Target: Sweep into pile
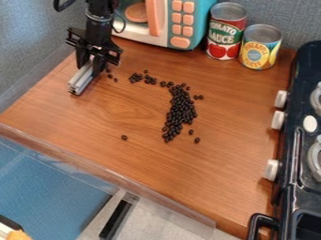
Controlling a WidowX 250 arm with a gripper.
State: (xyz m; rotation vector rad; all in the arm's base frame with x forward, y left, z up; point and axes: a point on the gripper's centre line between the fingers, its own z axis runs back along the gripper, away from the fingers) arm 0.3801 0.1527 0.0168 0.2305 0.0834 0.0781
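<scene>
At the upper left of the table, the black gripper (pixel 89 60) points down, shut on a short silver metal bar (pixel 81 79) that rests at or just above the wood. Dark beans (pixel 180 110) lie to its right in a long, dense, upright band near the table's middle. A thinner line of beans (pixel 143 78) runs from the band's top toward the gripper, with a few beans (pixel 110 76) close beside it. One stray bean (pixel 124 137) lies left of the band's lower end, and a couple more are just to its right.
A toy microwave (pixel 164 21) stands behind, beside a tomato sauce can (pixel 225 32) and a pineapple can (pixel 259 47). The black toy stove (pixel 291 154) with white knobs borders the right side. A clear raised strip (pixel 106 173) runs along the table's front edge.
</scene>
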